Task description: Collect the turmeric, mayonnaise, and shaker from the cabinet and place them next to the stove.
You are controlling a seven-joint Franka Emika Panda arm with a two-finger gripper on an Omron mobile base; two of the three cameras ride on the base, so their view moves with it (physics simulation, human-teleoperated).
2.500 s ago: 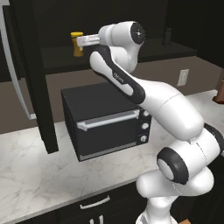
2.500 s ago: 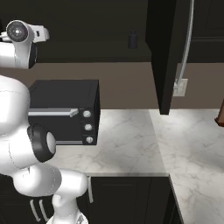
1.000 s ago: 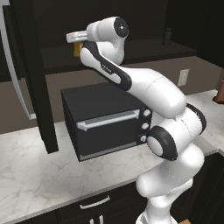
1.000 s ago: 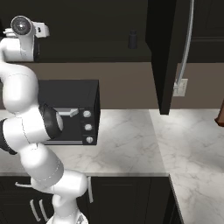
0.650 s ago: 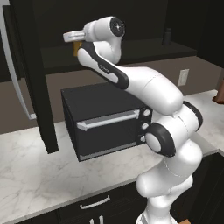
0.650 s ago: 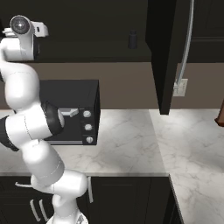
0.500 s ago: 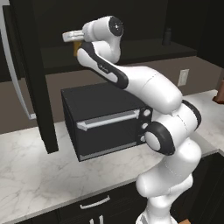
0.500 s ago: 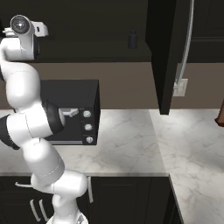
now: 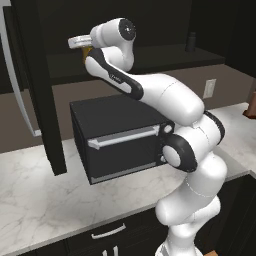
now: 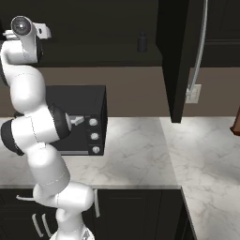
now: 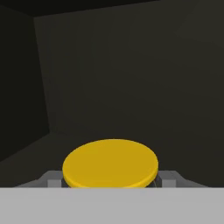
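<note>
Now the gripper (image 11: 109,181) has narrowed from wide open, its fingers (image 11: 51,180) flanking the turmeric (image 11: 110,163) on the cabinet (image 9: 150,55) shelf; whether they already clamp it cannot be told. Lifting out looks next; the shaker (image 10: 142,42) waits farther along.

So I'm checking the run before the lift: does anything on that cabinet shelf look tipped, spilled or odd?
Nothing stands out. The turmeric sits upright between the gripper fingers, its lid level, and the shaker stands upright farther along the cabinet shelf.
</note>
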